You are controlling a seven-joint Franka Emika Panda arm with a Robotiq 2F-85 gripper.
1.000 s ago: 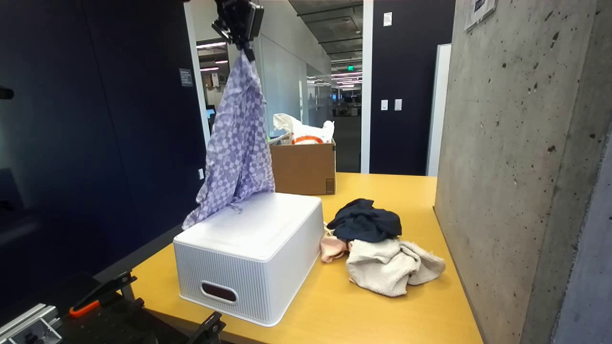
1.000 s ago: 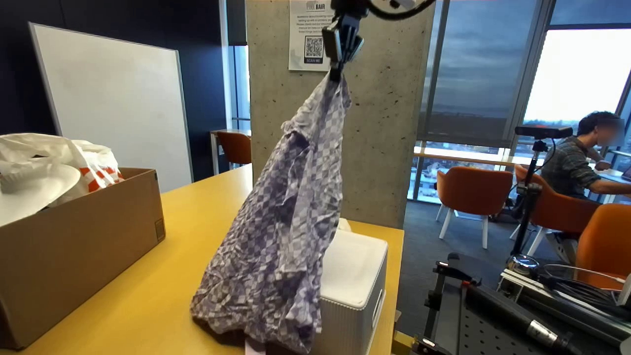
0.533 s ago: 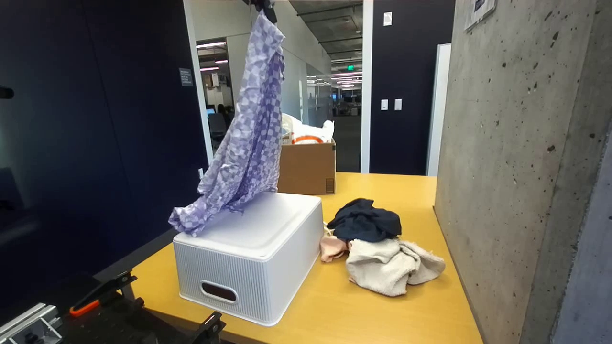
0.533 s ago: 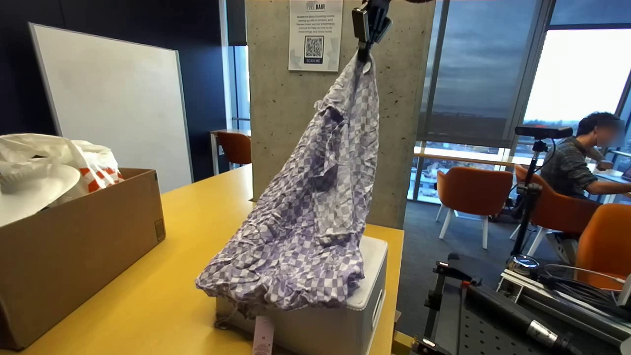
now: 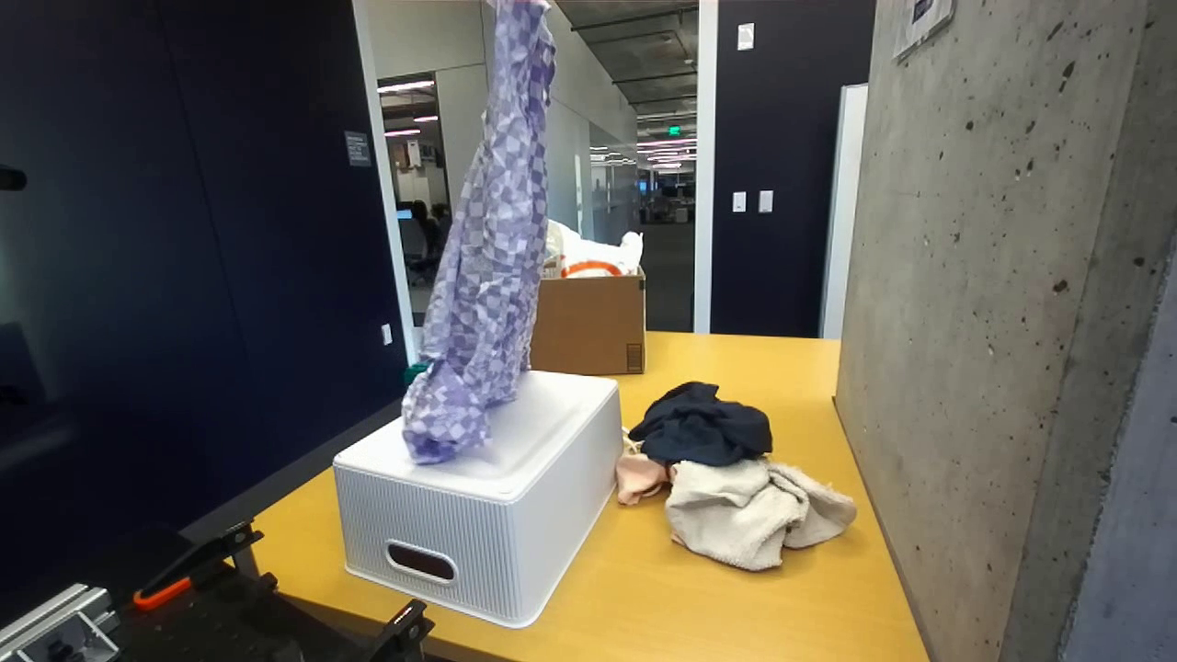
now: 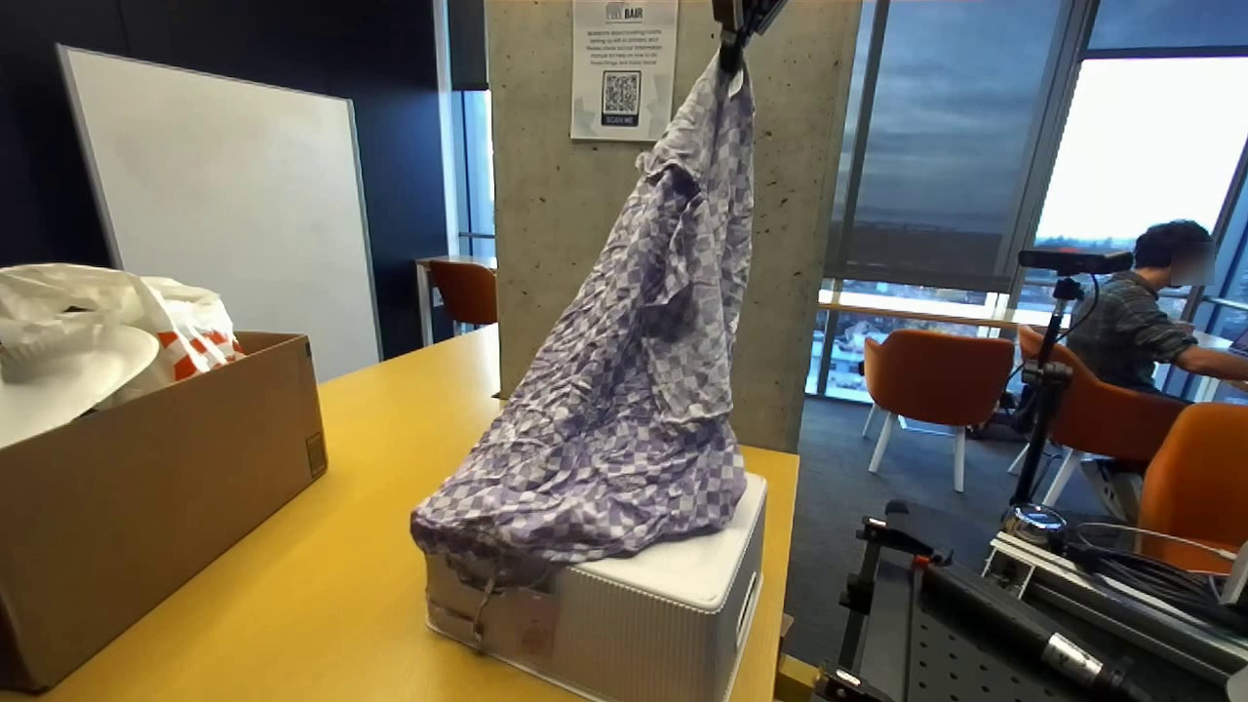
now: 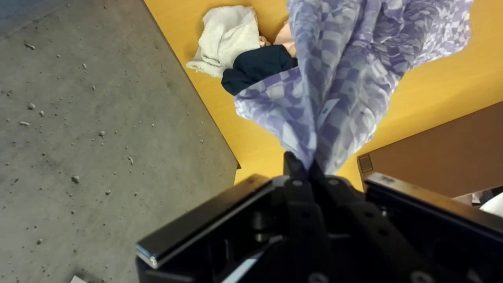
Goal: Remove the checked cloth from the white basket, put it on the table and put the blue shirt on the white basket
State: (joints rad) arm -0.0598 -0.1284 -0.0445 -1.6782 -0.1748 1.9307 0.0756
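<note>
Yellow table (image 6: 390, 458) lies below claw (image 6: 730, 58); claw clenches checked cloth (image 6: 643, 380), higher than a second ago. Lower end now drapes over white basket (image 5: 497, 538) beneath, less beside it: table-laying seems pending. Blue shirt (image 5: 703, 426) lower, aside.

You are holding the gripper (image 6: 729, 60) high at the top edge of an exterior view, slightly tilted and pointing down, while in the wrist view its two dark fingers (image 7: 292, 167) are pressing close together in a narrow pinch.
</note>
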